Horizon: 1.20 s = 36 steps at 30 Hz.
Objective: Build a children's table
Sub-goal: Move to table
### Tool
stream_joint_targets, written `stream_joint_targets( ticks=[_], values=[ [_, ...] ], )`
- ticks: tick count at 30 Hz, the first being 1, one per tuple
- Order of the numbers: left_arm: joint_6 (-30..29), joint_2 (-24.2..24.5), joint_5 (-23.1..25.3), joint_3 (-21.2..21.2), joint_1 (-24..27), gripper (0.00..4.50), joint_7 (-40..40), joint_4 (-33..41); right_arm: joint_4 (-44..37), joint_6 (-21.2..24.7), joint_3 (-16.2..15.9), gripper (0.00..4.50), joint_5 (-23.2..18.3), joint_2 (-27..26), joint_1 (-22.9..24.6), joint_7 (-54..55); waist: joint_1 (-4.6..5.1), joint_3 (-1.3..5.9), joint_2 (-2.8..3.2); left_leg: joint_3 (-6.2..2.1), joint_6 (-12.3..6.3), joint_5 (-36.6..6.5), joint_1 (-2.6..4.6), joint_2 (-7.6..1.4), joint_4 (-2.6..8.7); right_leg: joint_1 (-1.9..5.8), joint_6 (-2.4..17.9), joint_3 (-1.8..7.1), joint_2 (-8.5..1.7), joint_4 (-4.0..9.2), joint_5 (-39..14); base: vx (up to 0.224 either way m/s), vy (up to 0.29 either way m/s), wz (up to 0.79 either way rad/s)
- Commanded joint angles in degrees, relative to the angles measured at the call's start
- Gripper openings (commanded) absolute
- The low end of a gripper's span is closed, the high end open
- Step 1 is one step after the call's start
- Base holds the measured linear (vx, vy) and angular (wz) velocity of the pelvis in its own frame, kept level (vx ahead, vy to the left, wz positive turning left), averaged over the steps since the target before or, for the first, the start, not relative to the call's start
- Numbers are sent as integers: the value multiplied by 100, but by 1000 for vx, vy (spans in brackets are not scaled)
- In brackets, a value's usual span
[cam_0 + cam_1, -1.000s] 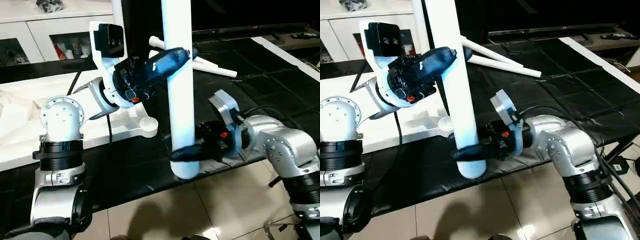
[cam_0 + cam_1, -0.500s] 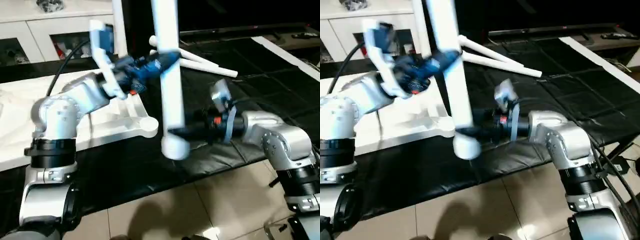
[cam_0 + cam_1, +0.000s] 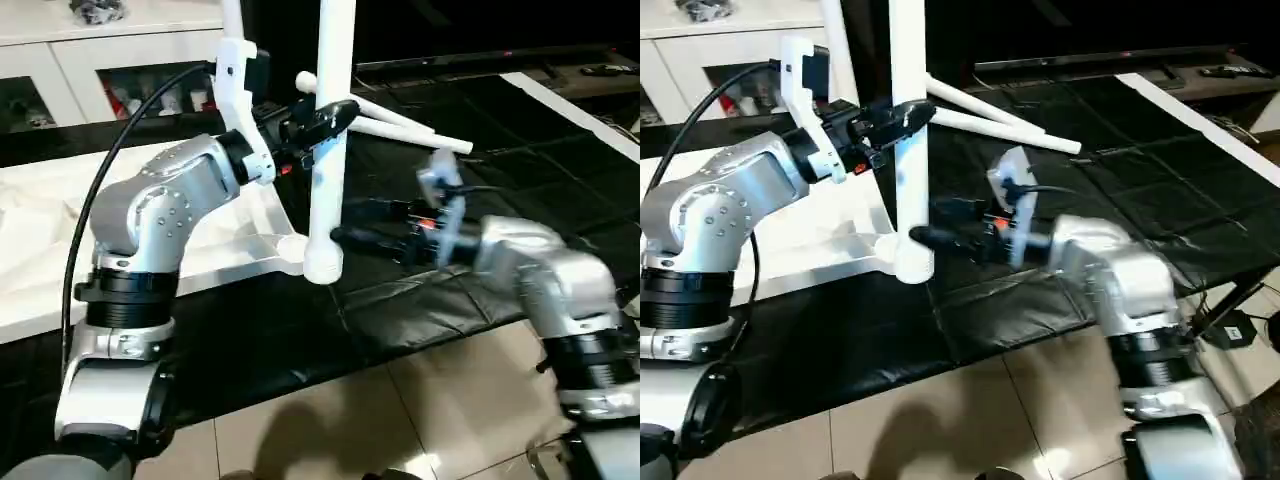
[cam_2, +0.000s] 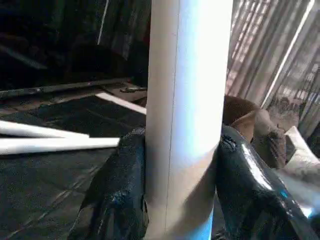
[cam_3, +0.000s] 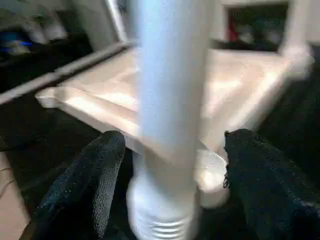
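Holding a white leg (image 3: 330,140) upright, our left gripper (image 3: 322,118) has its two black fingers (image 4: 116,195) pressed against either side of the tube, clamped on it partway up. The leg's lower end, ribbed with thread (clearest from the right wrist), hangs just beside a round corner socket (image 3: 292,246) of the table top (image 3: 60,250); we cannot tell whether the two touch. The top lies on the black mat (image 3: 480,180) on our left side, white and broad, reaching out past the picture's edge. Our right gripper (image 3: 350,222) sits level near the leg's lower end, its fingers (image 5: 90,185) spread wide on both sides of the tube with clear gaps, so it grips nothing. Two more legs (image 3: 400,125) lie on the mat behind the upright one, side by side and pointing away toward the right. A white cabinet (image 3: 110,50) with glass doors stands at the back on the left, with small items behind the glass. Tiled floor (image 3: 400,400) shows below the mat's near edge. A black cable (image 3: 100,200) arcs over our left forearm.
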State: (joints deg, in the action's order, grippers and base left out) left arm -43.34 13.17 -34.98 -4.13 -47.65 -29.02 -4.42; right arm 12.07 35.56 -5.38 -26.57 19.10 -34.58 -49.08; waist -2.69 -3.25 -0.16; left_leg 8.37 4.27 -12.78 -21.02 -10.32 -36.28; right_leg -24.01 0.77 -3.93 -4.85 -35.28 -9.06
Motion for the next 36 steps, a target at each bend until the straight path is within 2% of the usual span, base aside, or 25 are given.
stream_joint_targets(
  ticks=[1, 5, 9, 12, 16, 20, 24, 28, 31, 34, 36],
  values=[
    [71, 3, 85, 49, -127, 174, 55, 127, -12, -101, 31, 354, 41, 88, -116, -118, -2, 460, -45, 50, -283, 30, -35, -139, 391, 442, 1334, 216, -240, 309, -835, 0, 0, 0],
    [53, -3, 79, 73, -127, 174, 23, 118, -54, -30, -15, 354, 41, 161, -129, -234, -3, 462, -41, 46, -386, 101, -37, -142, 385, 446, 1399, 212, -240, 293, -651, 0, 0, 0],
    [-9, -26, 30, 47, -181, 174, -27, 72, -93, 143, 5, 354, -233, 275, -166, -707, -6, 450, -44, 50, -418, -79, -30, -148, 388, 447, 1416, 211, -249, 322, -877, 0, 0, 0],
    [-57, -18, -38, 32, -215, 174, -131, 55, -122, 112, -37, 354, -280, 359, -155, -1001, -11, 449, -57, 48, -455, -58, -33, -154, 387, 443, 1420, 211, -250, 318, -861, 0, 0, 0],
    [-379, 136, -558, 61, -206, 174, -918, 210, -124, 154, -91, 354, -391, 576, -225, -1554, -25, 454, -66, 53, -485, 62, -32, -148, 382, 436, 1482, 211, -250, 300, -780, 0, 0, 0],
    [-528, 204, -802, 145, -222, 174, -1360, 329, -78, 171, -145, 354, -393, 686, -302, -1815, -23, 447, -67, 54, -527, 23, -31, -154, 380, 435, 1540, 210, -256, 298, -811, 0, 0, 0],
    [-590, 215, -918, 201, -261, 174, -1605, 385, -17, 192, -226, 354, -384, 777, -355, -2032, -20, 435, -67, 56, -460, -113, -27, -156, 386, 434, 1474, 210, -256, 325, -1073, 0, 0, 0],
    [-597, 210, -929, 252, -304, 174, -1713, 355, -163, 339, -296, 354, -533, 885, -309, -2438, -26, 451, -75, 52, -508, -20, -25, -163, 379, 441, 1490, 214, -251, 307, -900, 0, 0, 0],
    [-647, 195, -971, 261, -321, 174, -1772, 323, -257, 431, -370, 318, -582, 948, -263, -2667, -32, 448, -80, 54, -543, 22, -29, -161, 375, 440, 1502, 211, -251, 307, -865, 0, 0, 0],
    [-675, 184, -993, 266, -330, 174, -1809, 310, -272, 461, -412, 313, -583, 975, -249, -2752, -38, 439, -90, 56, -504, -10, -32, -162, 379, 435, 1470, 213, -257, 323, -1033, 0, 0, 0],
    [-691, 172, -1006, 291, -349, 174, -1846, 308, -263, 479, -466, 283, -571, 995, -235, -2853, -40, 441, -96, 58, -479, -32, -32, -163, 379, 438, 1440, 215, -259, 325, -1085, 0, 0, 0]
  ],
)
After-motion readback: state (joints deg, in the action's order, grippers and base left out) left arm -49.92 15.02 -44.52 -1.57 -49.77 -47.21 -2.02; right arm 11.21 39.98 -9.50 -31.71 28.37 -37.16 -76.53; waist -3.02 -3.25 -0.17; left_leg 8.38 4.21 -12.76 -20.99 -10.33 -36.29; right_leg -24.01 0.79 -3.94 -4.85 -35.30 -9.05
